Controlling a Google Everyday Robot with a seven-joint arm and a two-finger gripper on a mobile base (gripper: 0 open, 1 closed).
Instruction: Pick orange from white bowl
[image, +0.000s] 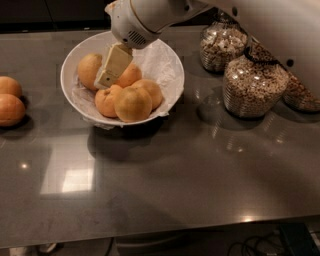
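Note:
The white bowl (170, 65), lined with crinkled white plastic, stands at the back left of the dark counter and holds several round fruits. The orange (132, 103), the largest and palest, lies at the bowl's front. Smaller, deeper orange fruits (107, 100) lie beside and behind it, and another yellowish fruit (89, 70) rests against the left wall. My gripper (114, 65) reaches down from the white arm into the bowl. Its cream tip sits between the left fruit and the middle ones, up and left of the orange and not touching it.
Two loose orange fruits (10, 100) lie at the counter's left edge. Three glass jars of cereal and grains (250, 85) stand to the right of the bowl. The white arm (260, 25) crosses the top right.

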